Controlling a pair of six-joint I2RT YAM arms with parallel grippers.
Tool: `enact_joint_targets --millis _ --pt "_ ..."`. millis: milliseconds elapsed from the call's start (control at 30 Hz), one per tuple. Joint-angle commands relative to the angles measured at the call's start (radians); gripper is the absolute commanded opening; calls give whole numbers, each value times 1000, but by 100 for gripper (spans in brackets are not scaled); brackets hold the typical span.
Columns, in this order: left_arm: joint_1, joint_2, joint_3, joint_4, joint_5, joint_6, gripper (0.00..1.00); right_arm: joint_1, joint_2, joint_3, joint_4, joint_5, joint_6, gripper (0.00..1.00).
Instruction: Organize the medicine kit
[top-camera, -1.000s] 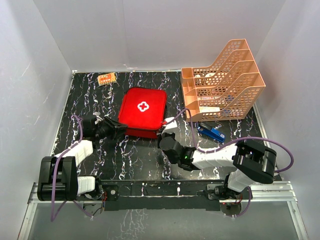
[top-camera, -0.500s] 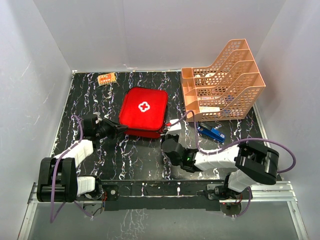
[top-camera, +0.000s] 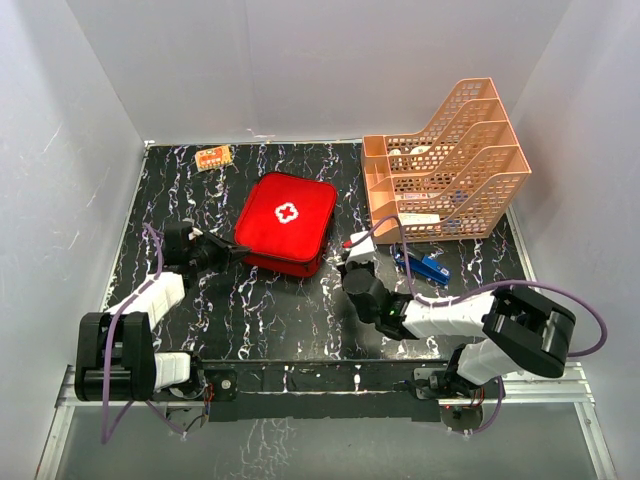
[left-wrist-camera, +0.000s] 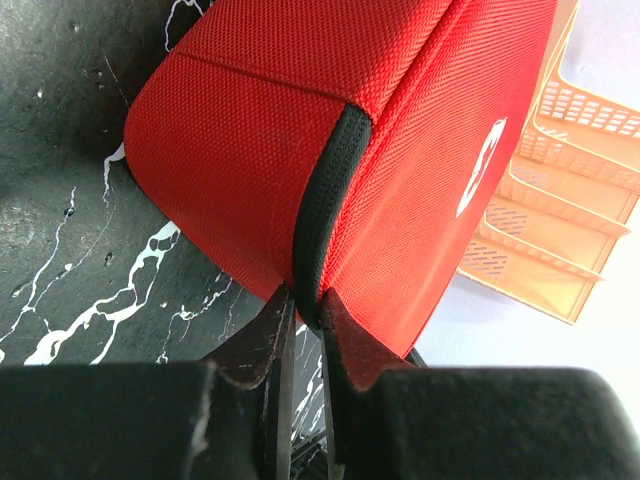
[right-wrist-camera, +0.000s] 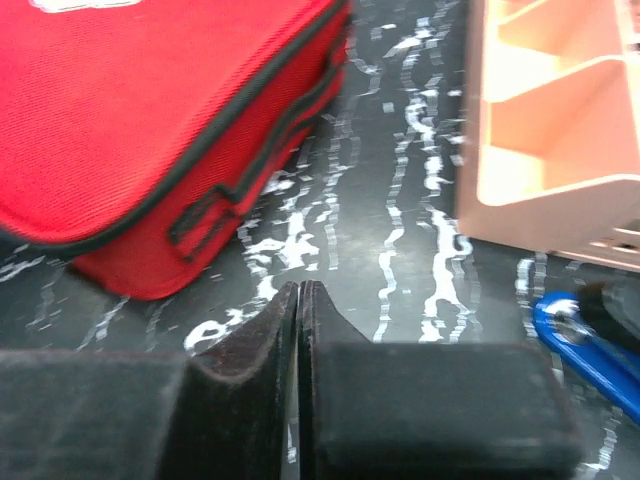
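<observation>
**Status: medicine kit closed, left gripper on its corner**

1. Task object. I see the medicine kit (top-camera: 300, 238) lying flat on the black marbled table (top-camera: 280, 315), a little left of centre. Its lid faces up and shows the white cross (top-camera: 287, 212). The case looks closed: the black zipper band (left-wrist-camera: 325, 190) runs unbroken around the corner in the left wrist view.

2. Left arm. The left gripper (left-wrist-camera: 304, 302) sits at the near-left corner of the kit. Its fingers are pinched nearly together, with the lower end of the zipper band caught between them. I read this as a clamp on the kit's seam.

3. Right arm. The right gripper (right-wrist-camera: 298, 292) is low over the table, near the kit's near-right corner but apart from it. Its fingers are pressed together, and I see nothing between them in the right wrist view. That view is blurred.

4. Surroundings. The orange tiered tray (top-camera: 470, 195) stands at the right rear of the table, apart from the kit. A blue item (top-camera: 424, 266) lies on the table just in front of the tray; I cannot identify it. A small orange packet (top-camera: 213, 156) lies at the far-left edge of the table, well apart from the kit.
</observation>
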Motion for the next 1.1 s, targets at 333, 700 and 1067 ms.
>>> enact_joint_targets --millis 333,700,1067 --pt "8 20 35 0 76 53 0 83 140 128 108 -290 59 43" --pt "7 20 28 -4 72 53 2 87 294 273 102 -63 110 48" --pt "7 14 30 -10 69 57 2 87 297 300 30 7 160 0"
